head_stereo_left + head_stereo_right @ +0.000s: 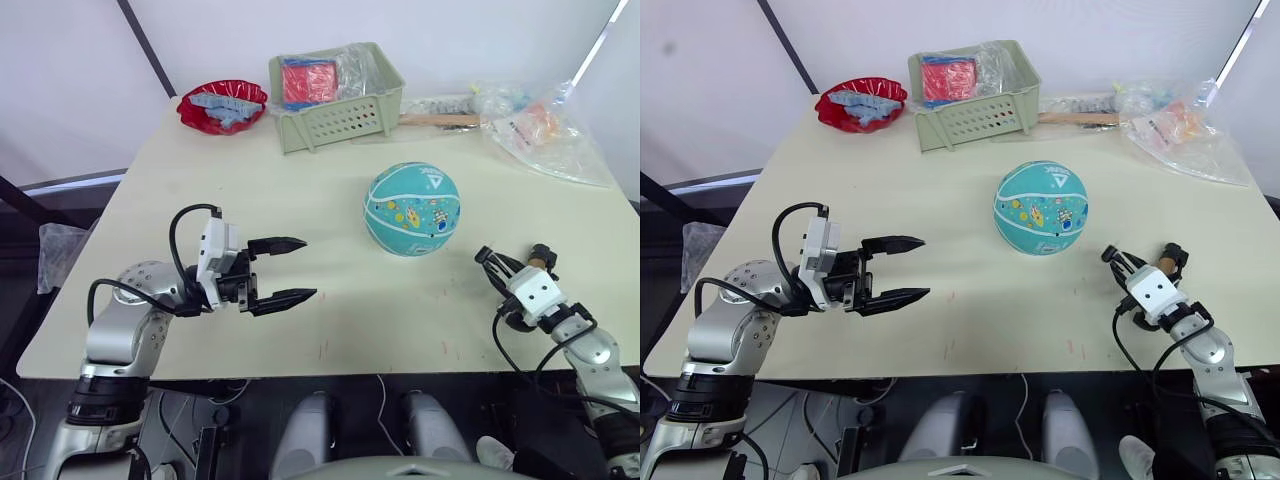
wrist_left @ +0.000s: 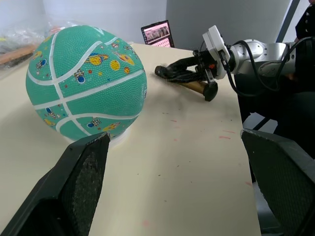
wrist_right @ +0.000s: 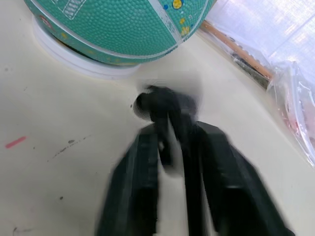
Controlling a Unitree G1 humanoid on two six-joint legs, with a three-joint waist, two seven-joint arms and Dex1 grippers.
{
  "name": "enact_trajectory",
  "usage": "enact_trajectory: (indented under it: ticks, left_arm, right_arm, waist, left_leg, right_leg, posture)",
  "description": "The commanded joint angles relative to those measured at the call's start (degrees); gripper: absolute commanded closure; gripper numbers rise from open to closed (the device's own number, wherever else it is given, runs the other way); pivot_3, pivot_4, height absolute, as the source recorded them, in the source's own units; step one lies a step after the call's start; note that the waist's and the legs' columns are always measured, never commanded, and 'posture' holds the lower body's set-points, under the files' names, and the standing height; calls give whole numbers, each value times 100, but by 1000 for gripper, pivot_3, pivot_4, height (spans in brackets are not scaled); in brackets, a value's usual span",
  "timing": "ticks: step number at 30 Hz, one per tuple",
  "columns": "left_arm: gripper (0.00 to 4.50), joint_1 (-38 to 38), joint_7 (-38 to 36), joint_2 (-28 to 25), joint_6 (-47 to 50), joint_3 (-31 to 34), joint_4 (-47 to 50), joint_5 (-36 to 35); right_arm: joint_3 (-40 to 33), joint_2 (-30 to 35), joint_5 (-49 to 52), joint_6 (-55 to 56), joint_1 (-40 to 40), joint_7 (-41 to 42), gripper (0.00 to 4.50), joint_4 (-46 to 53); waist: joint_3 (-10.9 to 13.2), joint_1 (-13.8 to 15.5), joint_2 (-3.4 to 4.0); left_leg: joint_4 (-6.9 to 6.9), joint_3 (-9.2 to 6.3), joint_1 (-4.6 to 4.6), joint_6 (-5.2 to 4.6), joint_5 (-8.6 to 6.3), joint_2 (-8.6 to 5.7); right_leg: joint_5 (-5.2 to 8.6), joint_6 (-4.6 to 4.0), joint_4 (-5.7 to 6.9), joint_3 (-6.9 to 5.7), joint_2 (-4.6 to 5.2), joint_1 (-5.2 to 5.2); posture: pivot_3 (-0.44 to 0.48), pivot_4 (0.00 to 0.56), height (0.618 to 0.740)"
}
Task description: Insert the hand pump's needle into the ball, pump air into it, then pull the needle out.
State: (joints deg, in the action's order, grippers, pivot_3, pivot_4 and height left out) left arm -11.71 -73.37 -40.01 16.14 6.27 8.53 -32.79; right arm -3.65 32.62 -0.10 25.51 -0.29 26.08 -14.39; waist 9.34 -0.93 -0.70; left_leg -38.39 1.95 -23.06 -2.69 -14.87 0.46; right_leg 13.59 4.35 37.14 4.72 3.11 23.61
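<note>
The teal rubber ball [image 2: 86, 83] has a pebbled, matt skin; the cream tabletop [image 1: 330, 300] looks smooth; the pale green plastic basket [image 1: 340, 118] is perforated.

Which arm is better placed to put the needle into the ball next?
The right. Its gripper is shut on the pump beside the ball. The left gripper is open and empty, farther off on the ball's other side.

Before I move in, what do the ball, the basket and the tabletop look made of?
Ball: probably rubber, matte; the left wrist view shows a pebbled skin with white seam lines. Basket: looks like molded plastic, pale green, with slotted walls. Tabletop: smooth, cream, low sheen, with small red marks; laminate or painted board, I can't tell which.
</note>
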Motion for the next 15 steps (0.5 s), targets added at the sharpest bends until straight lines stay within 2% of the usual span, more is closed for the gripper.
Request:
enact_trajectory:
  ticks: [1, 4, 10, 15]
  left_arm:
    - [0, -5, 11, -9, -133, 72, 178, -59]
    - [0, -20, -9, -4, -168, 58, 130, -49]
    - [0, -77, -58, 25, -239, 10, 11, -18]
    - [0, -189, -110, 101, -376, -85, -200, 55]
  right_arm:
    - [-346, 247, 494, -248, 236, 325, 1284, 672]
    - [-444, 416, 745, -615, 461, 583, 31, 1107]
    - [-551, 842, 1156, -1428, 904, 1212, 31, 1849]
    - [-497, 1326, 1044, -2067, 1108, 1662, 31, 2229]
  waist:
    - [0, -6, -3]
    - [0, -22, -9]
    - [-3, -31, -26]
    - [-3, -15, -29]
  left_leg:
    - [0, 13, 5, -4, -3, 4]
    - [0, 61, 21, -17, -11, 13]
    - [-9, 107, 29, -39, -24, 14]
    - [-22, 113, 28, -46, -28, 14]
  right_leg:
    - [-1, 2, 0, 3, 0, 0]
    - [-17, 30, -3, 29, 0, 1]
    - [-20, 35, -14, 79, 0, 4]
    - [-26, 44, -15, 82, 2, 2]
  posture:
    - [0, 150, 735]
    - [0, 150, 735]
    - [0, 150, 735]
    - [0, 150, 735]
